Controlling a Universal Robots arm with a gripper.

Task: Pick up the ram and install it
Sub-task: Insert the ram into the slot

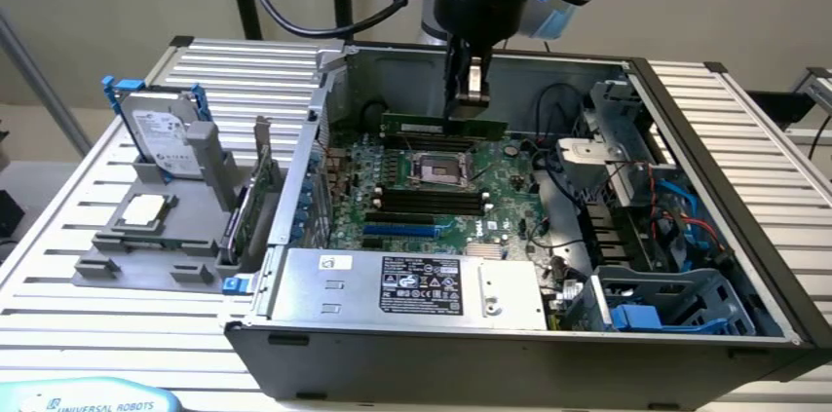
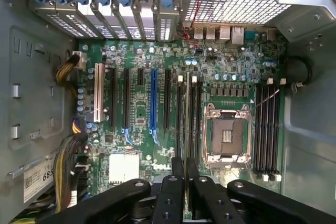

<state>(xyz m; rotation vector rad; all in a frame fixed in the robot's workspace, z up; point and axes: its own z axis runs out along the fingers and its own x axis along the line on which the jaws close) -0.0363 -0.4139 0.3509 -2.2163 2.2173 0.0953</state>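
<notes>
The tool (image 1: 466, 110) is clamped on the ram (image 1: 413, 124), holding the green stick level, long edge down, just above the motherboard (image 1: 510, 206) inside the open computer case (image 1: 520, 363).

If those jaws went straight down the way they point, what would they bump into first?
Probably the black memory slots beside the processor socket; the ram that the jaws hold would touch first.
</notes>
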